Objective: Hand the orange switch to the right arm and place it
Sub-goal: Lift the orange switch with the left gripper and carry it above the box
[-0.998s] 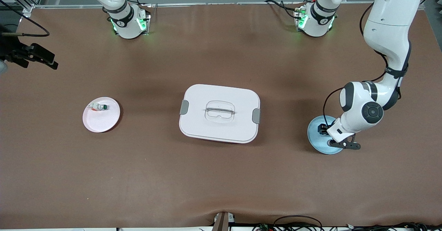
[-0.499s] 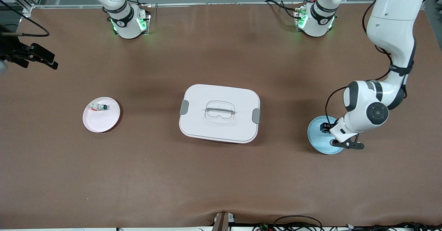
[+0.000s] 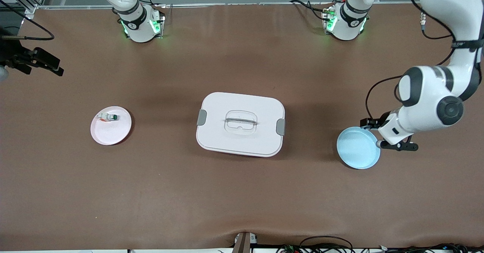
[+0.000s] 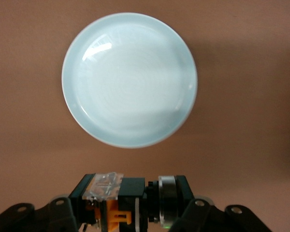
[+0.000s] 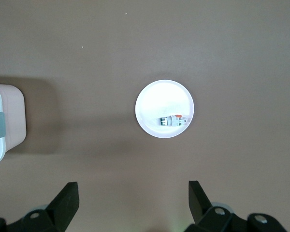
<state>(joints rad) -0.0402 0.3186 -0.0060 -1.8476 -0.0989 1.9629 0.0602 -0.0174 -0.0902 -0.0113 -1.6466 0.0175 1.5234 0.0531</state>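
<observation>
My left gripper [image 4: 133, 199] is shut on the orange switch [image 4: 117, 211], a small black body with orange markings, lying crosswise between the fingers. It hangs in the air beside the pale blue plate [image 4: 129, 79], at that plate's rim toward the left arm's end of the table [image 3: 357, 149]. In the front view the left gripper [image 3: 372, 124] shows at the plate's edge. My right gripper [image 5: 133, 193] is open and holds nothing, high over the pink plate [image 5: 159, 99].
A white switch with a green cap [image 3: 109, 117] lies on the pink plate [image 3: 110, 132] toward the right arm's end. A white lidded box with a handle [image 3: 240, 123] sits mid-table between the two plates.
The left arm has lifted off the blue plate and drawn toward its own end of the table with the switch. The plate now shows bare. The right arm has not moved.
</observation>
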